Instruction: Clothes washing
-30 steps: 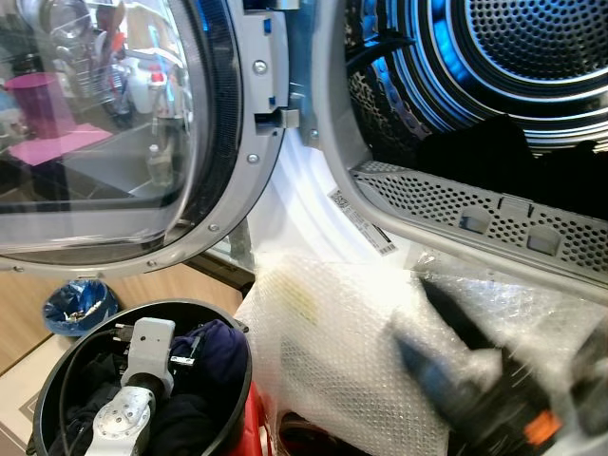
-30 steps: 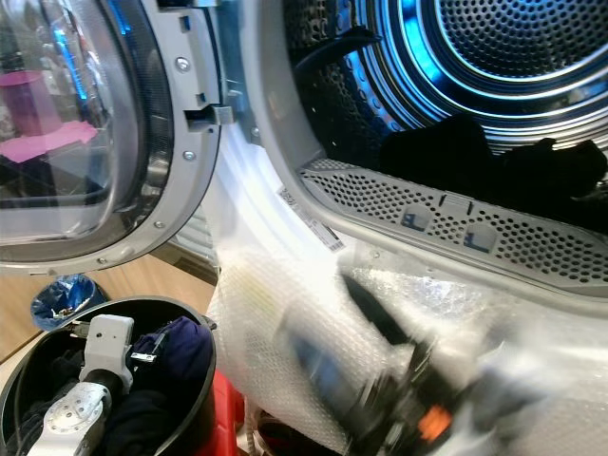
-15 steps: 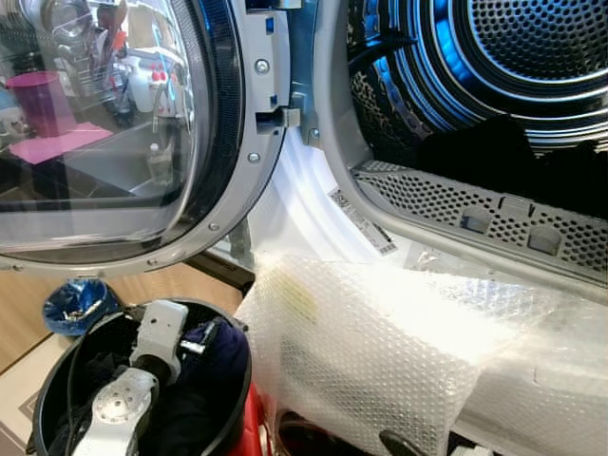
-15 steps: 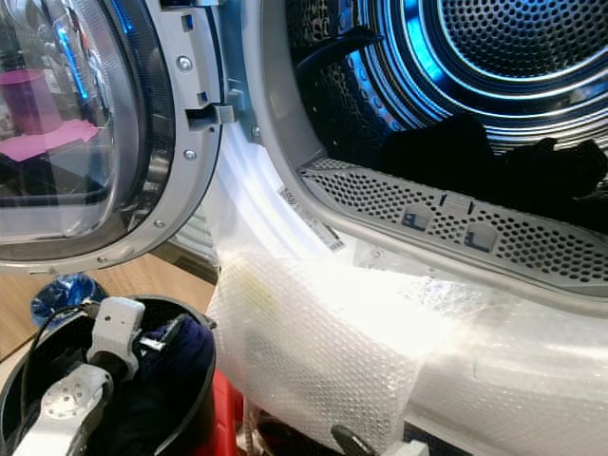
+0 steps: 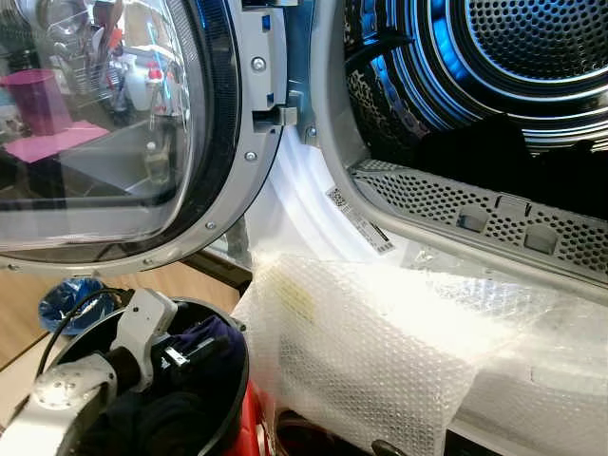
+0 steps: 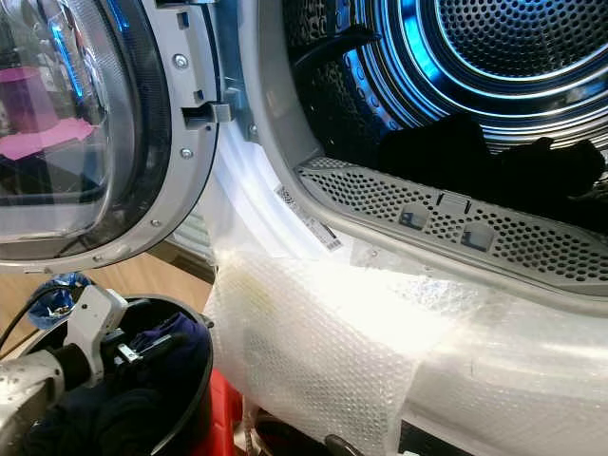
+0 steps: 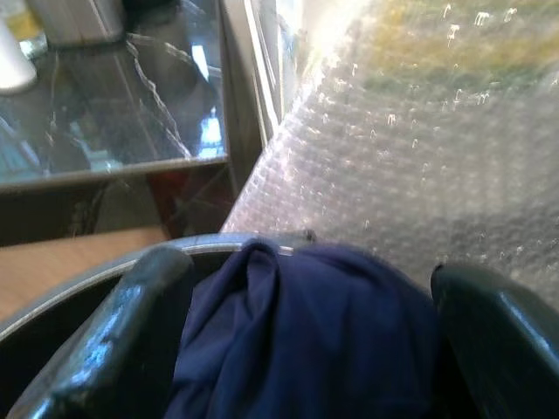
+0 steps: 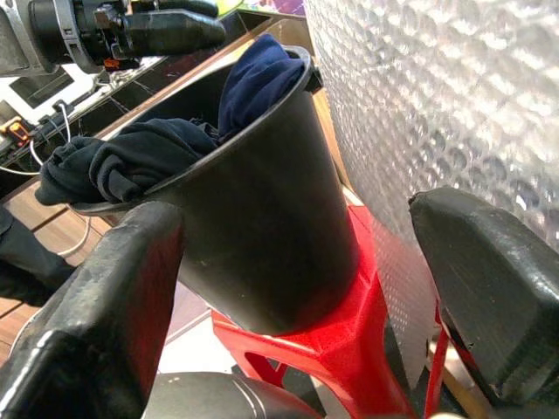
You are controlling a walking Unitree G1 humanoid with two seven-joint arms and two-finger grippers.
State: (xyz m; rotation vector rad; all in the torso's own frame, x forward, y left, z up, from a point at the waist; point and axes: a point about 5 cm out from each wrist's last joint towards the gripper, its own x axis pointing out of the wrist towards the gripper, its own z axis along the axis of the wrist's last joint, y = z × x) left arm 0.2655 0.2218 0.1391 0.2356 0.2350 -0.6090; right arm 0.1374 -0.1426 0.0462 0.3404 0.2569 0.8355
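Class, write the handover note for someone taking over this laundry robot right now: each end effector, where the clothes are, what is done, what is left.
Left end effector: open, fingers either side of a navy garment at the top of the black bucket.
Right end effector: open, empty, low beside the bucket, which sits on a red stool.
Washer door open; dark clothes already lie in the drum.
Left: close on the navy garment, carry it into the drum, then the remaining dark clothes in the bucket.

The open washer door (image 5: pixel 104 133) stands left of the drum (image 5: pixel 494 85), which holds dark clothes (image 5: pixel 494 166). Bubble wrap (image 5: pixel 380 351) drapes below. The left end effector (image 5: pixel 190 353) reaches into the black basket (image 5: pixel 237 385) of dark laundry (image 5: pixel 166 423).
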